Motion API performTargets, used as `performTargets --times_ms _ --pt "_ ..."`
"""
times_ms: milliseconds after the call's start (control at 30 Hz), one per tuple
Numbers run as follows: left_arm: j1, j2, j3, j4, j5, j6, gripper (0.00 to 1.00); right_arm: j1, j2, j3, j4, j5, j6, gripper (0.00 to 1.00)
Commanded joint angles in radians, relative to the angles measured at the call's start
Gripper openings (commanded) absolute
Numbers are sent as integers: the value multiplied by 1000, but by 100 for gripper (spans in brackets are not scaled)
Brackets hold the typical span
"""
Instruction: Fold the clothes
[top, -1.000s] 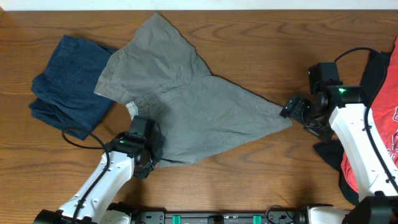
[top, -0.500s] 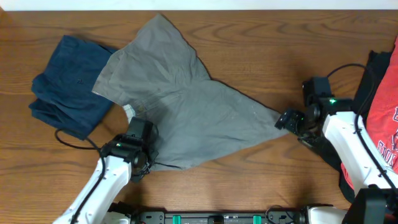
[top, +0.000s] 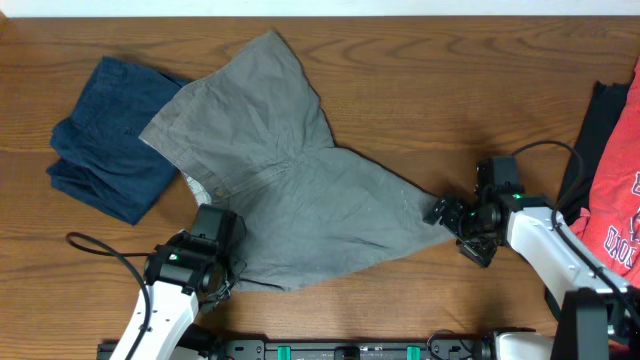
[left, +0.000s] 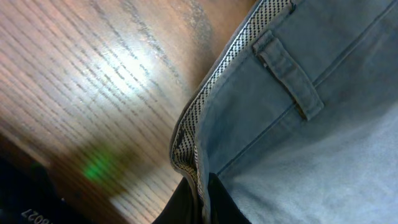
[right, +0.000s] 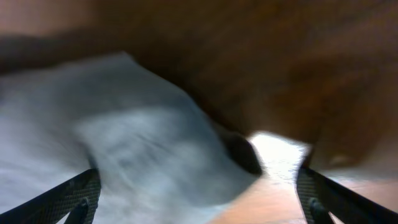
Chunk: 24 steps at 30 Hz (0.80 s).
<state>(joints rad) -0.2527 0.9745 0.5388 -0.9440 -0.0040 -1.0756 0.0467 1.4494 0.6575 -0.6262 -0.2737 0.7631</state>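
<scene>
The grey-khaki shorts lie spread on the wooden table, one leg toward the back and one corner pointing right. My left gripper is at their front left edge, shut on the waistband with its pale patterned lining; the pinch shows in the left wrist view. My right gripper is at the right corner of the shorts. In the blurred right wrist view its fingers stand wide apart with the grey cloth lying between them.
A dark navy folded garment lies at the left, touching the shorts' leg. A red shirt with white lettering and dark cloth lie at the right edge. A black cable loops by the left arm.
Both arms have moved toward the front edge, the right one also leftward. The shorts have shifted with them, their right corner now further left and nearer the front.
</scene>
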Motion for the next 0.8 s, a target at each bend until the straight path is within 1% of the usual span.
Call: performTargets --times_ms 0,67,100,167,200,233,267,300,333,367,633,767 --pt "-1 -21 22 -21 -19 9 8 -6 2 -58 59 -73 52 99" --pt "-1 -29 23 -24 -19 9 8 -6 2 -74 112 -75 52 98" --pt "-1 -31 23 -25 -19 10 7 -2 2 -82 144 -73 52 94" --pt "-1 -35 23 -24 -20 9 7 7 2 -92 199 -67 52 86" --pt "-1 -35 23 -24 -20 9 7 13 2 -93 217 -68 52 77" --pt "-1 -35 24 -24 -20 9 7 17 2 -93 224 -68 52 67" --pt "-1 -35 24 -24 -20 10 7 22 2 -93 230 -68 52 55" --pt "-1 -35 25 -24 -20 14 6 27 2 -93 230 -73 52 40" --pt "-1 -35 27 -24 -20 22 6 30 2 -93 230 -75 52 24" --pt "-1 -35 32 -24 -23 38 6 32 2 -93 229 -75 51 2" --pt "-1 -35 85 -24 -61 116 6 32 -4 -88 183 -87 50 1" --pt "-1 -35 129 -25 -61 174 6 28 -37 -57 127 -86 12 1"
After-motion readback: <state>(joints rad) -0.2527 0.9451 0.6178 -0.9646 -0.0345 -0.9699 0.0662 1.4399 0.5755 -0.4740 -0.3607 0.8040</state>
